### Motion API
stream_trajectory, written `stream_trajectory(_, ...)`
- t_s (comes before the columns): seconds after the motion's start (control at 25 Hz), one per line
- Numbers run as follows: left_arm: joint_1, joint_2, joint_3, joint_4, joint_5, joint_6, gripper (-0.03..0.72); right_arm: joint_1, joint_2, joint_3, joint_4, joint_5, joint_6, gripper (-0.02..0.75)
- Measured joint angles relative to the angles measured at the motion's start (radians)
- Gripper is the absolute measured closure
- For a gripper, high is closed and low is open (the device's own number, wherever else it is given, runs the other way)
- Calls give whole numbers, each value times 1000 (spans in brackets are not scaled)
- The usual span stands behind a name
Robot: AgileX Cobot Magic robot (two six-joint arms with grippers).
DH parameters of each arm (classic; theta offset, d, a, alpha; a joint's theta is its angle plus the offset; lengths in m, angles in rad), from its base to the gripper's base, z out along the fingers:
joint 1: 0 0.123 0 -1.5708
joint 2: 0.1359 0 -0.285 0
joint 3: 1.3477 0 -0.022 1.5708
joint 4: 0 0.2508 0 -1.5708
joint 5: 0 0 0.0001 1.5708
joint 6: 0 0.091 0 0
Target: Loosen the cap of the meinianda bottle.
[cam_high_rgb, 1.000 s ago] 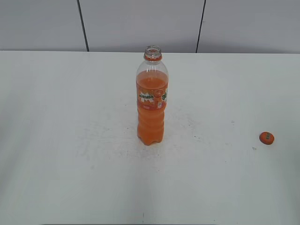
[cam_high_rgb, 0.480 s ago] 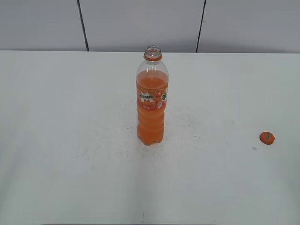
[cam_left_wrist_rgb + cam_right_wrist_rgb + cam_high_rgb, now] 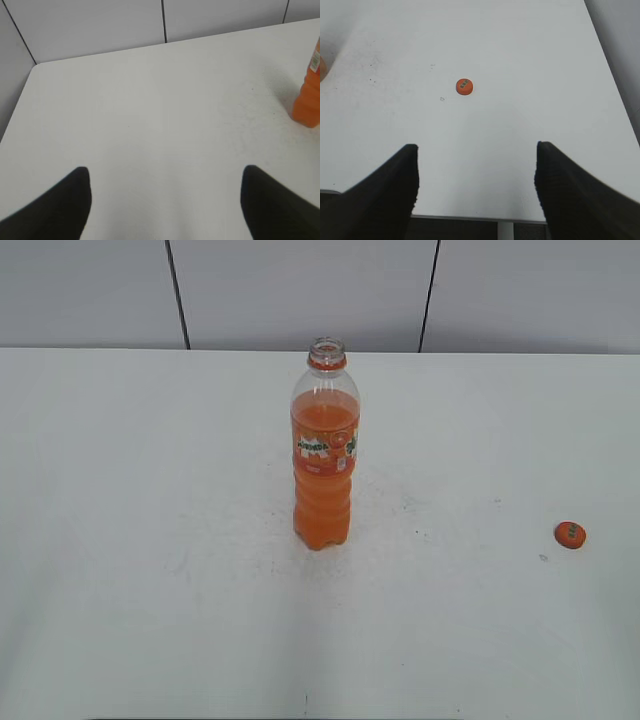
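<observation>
A tall clear plastic meinianda bottle [image 3: 322, 455] of orange soda stands upright and uncapped near the middle of a scuffed white table [image 3: 150, 540], which runs back to a pale grey panelled wall [image 3: 300, 290] with dark seams. Its small round orange plastic cap [image 3: 569, 534] lies flat on the table, well apart to the right. The left gripper [image 3: 165, 187] and right gripper [image 3: 476, 172] both hang over bare tabletop, black fingers spread wide and empty.

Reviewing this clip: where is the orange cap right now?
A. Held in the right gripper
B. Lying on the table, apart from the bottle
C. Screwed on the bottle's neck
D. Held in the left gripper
B: the cap lies on the table, well to the right of the meinianda bottle, whose mouth is open; both grippers are open and empty.
</observation>
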Motion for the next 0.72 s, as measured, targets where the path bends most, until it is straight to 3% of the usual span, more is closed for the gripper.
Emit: stream_trajectory(0.72,0,-1,0,-53,-2,-3,136,0,0,11,3,-16,0,193)
